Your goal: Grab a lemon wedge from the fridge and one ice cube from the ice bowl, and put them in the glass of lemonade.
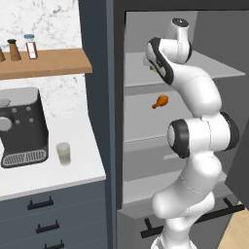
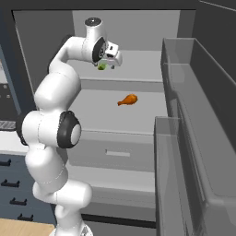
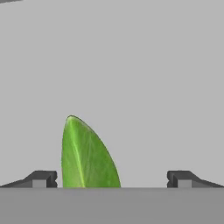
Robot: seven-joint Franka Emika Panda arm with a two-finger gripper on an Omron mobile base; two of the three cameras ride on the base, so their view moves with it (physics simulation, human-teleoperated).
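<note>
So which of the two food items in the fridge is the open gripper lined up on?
The green wedge on the upper shelf, sitting between the open gripper fingertips. The orange drumstick lies one shelf lower, well clear of the hand.

I see the fridge (image 1: 99, 121) in matt dark grey, its shelves (image 2: 120, 115) a smooth, pale grey plastic look, and the door bins (image 2: 184, 138) translucent grey. The lemon wedge (image 3: 87, 153) is glossy green with fine pale veins. The 2 fingers (image 3: 41, 178) look matt black. The arm (image 1: 199, 131) is glossy white with dark joints. The countertop (image 1: 73, 170) is smooth white, the wall (image 1: 48, 24) marbled. The shelf (image 1: 48, 63) is matt wood. The glass of lemonade (image 1: 63, 153) is clear. The coffee machine (image 1: 22, 126) has a dull dark finish.
</note>
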